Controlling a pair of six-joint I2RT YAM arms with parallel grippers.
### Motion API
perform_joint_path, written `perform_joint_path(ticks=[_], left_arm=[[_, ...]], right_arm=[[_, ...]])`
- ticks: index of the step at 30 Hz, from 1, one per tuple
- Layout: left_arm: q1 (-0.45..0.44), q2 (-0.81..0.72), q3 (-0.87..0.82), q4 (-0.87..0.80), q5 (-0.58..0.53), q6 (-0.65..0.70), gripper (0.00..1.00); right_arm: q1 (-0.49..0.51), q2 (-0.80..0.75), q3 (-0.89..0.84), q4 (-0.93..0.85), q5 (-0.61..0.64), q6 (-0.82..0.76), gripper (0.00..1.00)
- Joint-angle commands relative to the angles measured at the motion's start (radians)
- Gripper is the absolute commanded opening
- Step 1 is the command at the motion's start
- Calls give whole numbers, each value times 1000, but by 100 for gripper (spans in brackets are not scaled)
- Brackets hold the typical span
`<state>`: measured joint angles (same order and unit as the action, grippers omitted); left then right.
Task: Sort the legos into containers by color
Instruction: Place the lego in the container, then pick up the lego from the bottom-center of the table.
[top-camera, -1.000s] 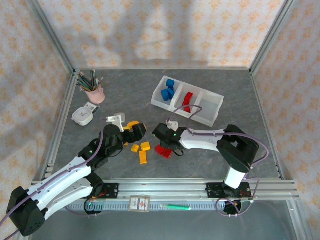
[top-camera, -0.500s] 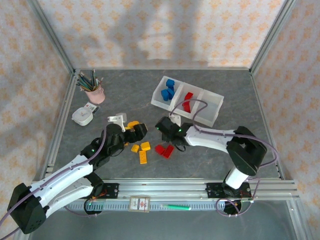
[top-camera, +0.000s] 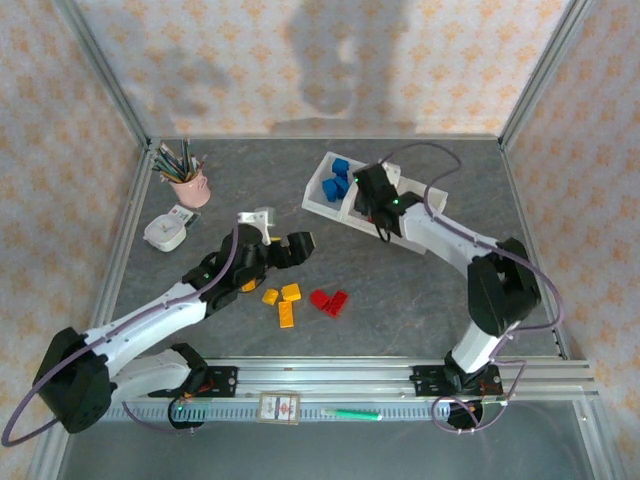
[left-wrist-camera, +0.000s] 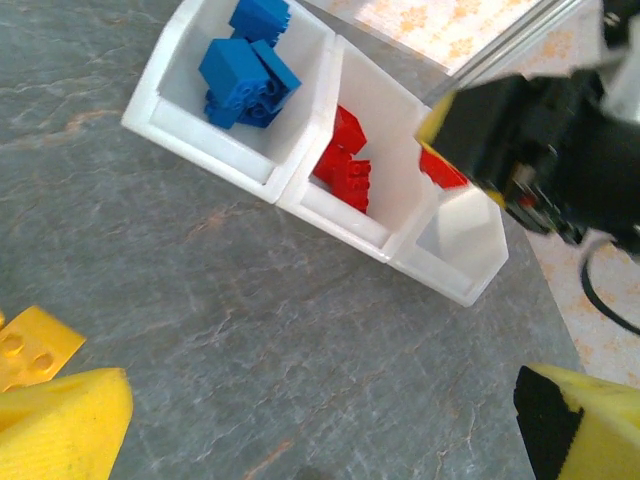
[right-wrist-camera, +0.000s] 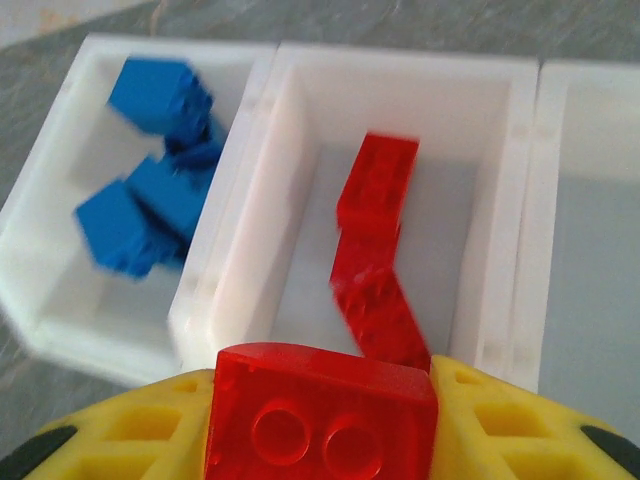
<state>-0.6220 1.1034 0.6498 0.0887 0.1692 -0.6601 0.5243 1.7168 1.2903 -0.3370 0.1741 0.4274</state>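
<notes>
Right gripper (top-camera: 378, 198) clamps a red brick (right-wrist-camera: 322, 405) above the middle compartment of the tray (left-wrist-camera: 335, 215), where sorted reds (right-wrist-camera: 375, 250) lie. Blue bricks (left-wrist-camera: 245, 65) sit in the left compartment; the right compartment (left-wrist-camera: 450, 240) is bare. Left gripper (top-camera: 292, 248) gapes wide, empty. Yellow bricks (top-camera: 283, 300) and two loose reds (top-camera: 328, 300) on the near table remain unsorted.

Surface (top-camera: 420, 300): dk grey, marbled, faint tan veins. Walls (top-camera: 300, 60): cream w/ orange floral repeat. Tray (right-wrist-camera: 235, 200): white, translucent. Inside: blue bricks (right-wrist-camera: 150, 200) at one end, red bricks (right-wrist-camera: 375, 250) in mid. Held brick (right-wrist-camera: 322, 400): red. R hand (right-wrist-camera: 325, 445) pads (right-wrist-camera: 500, 430) yellow; L hand (left-wrist-camera: 320, 420) fingers (left-wrist-camera: 60, 420) yellow, one w/ blk patch. Loose yellow-orange bricks (top-camera: 285, 300) and loose red bricks (top-camera: 328, 300) on surface. Cup (top-camera: 191, 188): pink. Arms (top-camera: 445, 235): white, blk joints.
</notes>
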Motion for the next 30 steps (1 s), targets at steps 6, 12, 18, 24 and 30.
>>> perform_joint_path(ticks=[6, 12, 18, 24, 30], left_arm=[[-2, 117, 117, 66, 48, 56, 99], [-3, 133, 143, 74, 54, 57, 99], [-3, 108, 126, 63, 56, 53, 99], [-3, 32, 78, 4, 37, 42, 99], [-2, -102, 7, -80, 2, 32, 99]], right_arm=[[-91, 246, 257, -19, 9, -118, 56], [-93, 208, 258, 10, -22, -146, 68], [-64, 90, 161, 33, -121, -167, 72], [33, -41, -2, 10, -147, -148, 75], [133, -175, -144, -16, -164, -104, 77]])
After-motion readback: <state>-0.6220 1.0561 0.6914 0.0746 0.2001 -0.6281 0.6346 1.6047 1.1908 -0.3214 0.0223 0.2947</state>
